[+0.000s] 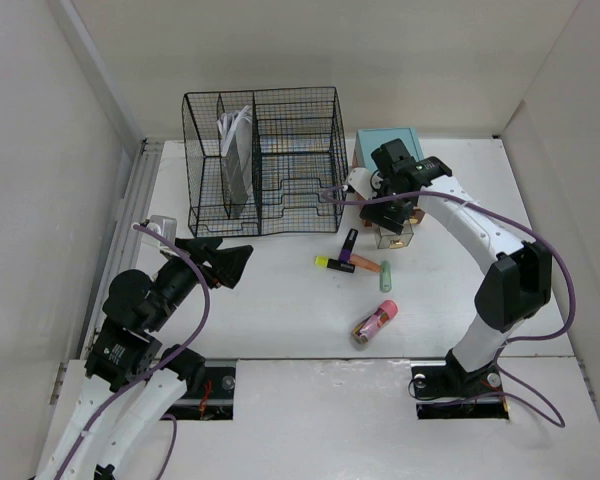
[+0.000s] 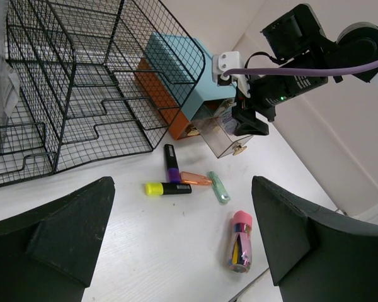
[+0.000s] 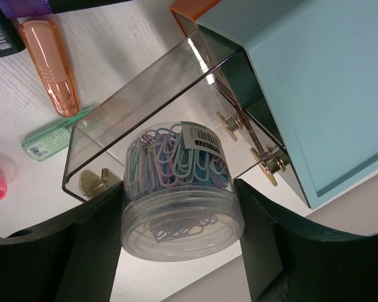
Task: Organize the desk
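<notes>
**Right arm stowing a tub at the drawer box.** The desk (image 1: 280, 310) is a flat, matte white tabletop walled in white. It lies beneath both arms and carries every item. We judge it rigid and fixed, a surface to set or slide things on rather than to grasp.

The right gripper (image 3: 178, 211) is clenched across the sides of a round, clear-plastic tub of paper clips (image 3: 179, 182). It holds the tub at the open smoky transparent drawer (image 3: 145, 88) of the teal drawer box (image 3: 315, 82); we cannot tell whether the tub touches the drawer floor. We judge the tub light, stiff and slick-walled, and best taken across its full width, as here.

The left gripper (image 2: 183, 236) hangs spread wide and empty over the near left of the desk.

Loose at mid-desk lie a yellow-capped highlighter (image 1: 330, 263), a purple highlighter (image 1: 350, 240), an orange marker (image 1: 363, 264), a green marker (image 1: 386, 276) and a pink-capped tube (image 1: 375, 322). All but the flattened orange and green markers are smooth cylinders, and we expect those cylinders to roll.

A black wire-mesh organizer (image 1: 265, 160) stands at far left.
</notes>
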Robot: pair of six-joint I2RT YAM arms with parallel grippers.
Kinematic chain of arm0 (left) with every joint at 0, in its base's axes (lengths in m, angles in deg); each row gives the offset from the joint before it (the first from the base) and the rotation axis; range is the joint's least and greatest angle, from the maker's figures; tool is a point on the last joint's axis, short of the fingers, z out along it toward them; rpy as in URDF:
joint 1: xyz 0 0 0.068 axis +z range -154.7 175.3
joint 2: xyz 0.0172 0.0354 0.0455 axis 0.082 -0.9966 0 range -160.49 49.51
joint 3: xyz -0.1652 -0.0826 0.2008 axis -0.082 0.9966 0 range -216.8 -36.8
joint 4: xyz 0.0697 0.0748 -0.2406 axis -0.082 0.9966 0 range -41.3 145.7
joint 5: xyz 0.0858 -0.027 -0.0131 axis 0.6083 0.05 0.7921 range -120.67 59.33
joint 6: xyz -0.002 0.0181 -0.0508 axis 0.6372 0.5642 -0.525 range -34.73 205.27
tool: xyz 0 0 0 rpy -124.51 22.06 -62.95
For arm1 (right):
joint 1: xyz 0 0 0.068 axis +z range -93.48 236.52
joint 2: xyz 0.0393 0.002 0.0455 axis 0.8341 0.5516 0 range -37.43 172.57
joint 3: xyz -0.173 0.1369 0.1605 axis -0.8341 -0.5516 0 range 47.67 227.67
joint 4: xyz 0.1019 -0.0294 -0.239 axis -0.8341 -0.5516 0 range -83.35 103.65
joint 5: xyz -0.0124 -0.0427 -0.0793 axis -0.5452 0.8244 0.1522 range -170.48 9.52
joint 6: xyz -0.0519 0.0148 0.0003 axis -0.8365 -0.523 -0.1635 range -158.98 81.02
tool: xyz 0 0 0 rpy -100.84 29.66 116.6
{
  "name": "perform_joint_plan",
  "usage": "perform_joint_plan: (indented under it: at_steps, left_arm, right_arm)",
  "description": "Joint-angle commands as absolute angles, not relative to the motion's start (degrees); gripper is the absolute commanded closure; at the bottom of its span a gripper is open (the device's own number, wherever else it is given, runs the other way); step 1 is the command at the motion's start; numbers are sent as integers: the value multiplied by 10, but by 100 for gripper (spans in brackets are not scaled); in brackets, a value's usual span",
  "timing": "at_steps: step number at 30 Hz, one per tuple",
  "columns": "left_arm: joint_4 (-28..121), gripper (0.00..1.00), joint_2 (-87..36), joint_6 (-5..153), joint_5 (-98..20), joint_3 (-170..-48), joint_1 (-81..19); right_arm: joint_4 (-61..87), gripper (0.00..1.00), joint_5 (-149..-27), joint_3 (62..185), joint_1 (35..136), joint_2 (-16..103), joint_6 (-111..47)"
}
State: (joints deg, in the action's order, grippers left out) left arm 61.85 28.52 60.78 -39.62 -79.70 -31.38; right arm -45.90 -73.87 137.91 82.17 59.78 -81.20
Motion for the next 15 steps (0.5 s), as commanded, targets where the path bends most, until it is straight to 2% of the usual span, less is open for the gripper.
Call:
perform_joint_plan:
  at_steps: [1, 15]
  left_arm:
    - [600, 12, 292, 615, -399, -814, -317]
    - [600, 12, 292, 615, -399, -819, -317]
  right_arm:
    - [-450, 30, -746, 1401, 828, 579, -812]
    - [-430, 24, -757, 1391, 828, 563, -806]
